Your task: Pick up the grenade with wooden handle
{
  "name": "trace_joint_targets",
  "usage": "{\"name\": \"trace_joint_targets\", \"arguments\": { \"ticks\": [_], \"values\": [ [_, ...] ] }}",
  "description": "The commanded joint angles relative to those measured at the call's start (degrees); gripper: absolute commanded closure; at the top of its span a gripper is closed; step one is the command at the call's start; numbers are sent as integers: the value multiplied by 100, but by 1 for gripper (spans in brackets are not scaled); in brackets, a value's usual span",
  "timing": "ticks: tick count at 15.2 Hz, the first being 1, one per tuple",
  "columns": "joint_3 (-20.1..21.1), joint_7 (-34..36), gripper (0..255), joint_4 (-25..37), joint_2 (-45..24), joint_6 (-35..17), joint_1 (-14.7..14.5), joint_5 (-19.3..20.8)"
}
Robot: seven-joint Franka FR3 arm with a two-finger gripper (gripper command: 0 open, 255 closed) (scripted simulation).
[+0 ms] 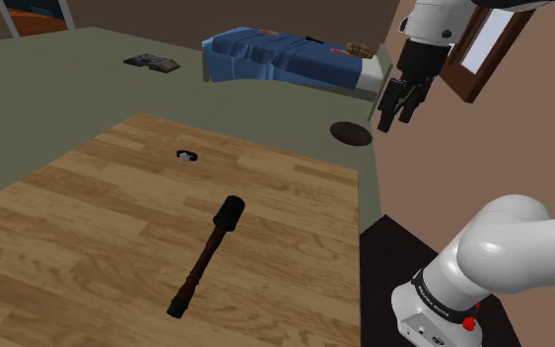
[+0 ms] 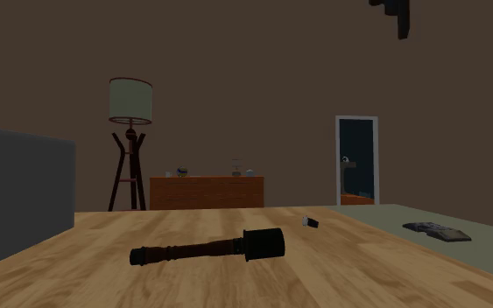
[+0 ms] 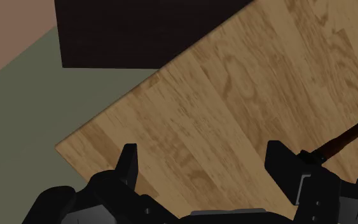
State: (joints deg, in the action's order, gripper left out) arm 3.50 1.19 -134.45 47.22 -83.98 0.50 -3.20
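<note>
1. While the stick grenade (image 1: pixel 204 258) lies flat near the wooden table's (image 1: pixel 68 217) middle, the gripper (image 1: pixel 395 116) hangs high over a table corner, well apart from it.
2. Its jaws stand apart, probably ready to straddle the handle.

You have a light wood-plank table (image 1: pixel 88 227) before you, and two things lie on it — a stick grenade (image 1: pixel 204 258) flat on its side near the middle, dark head toward the far edge, and a small white-and-black object (image 1: pixel 186 155) well apart, farther out.
</note>
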Motion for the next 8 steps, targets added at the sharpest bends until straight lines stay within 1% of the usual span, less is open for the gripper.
{"name": "trace_joint_targets", "arguments": {
  "ticks": [1, 5, 8],
  "values": [
    [0, 0, 0, 0, 0, 0, 0, 0],
    [612, 966, 0, -420, 134, -342, 7, -453],
    [1101, 1684, 0, -635, 110, -641, 10, -804]
  ]
}}
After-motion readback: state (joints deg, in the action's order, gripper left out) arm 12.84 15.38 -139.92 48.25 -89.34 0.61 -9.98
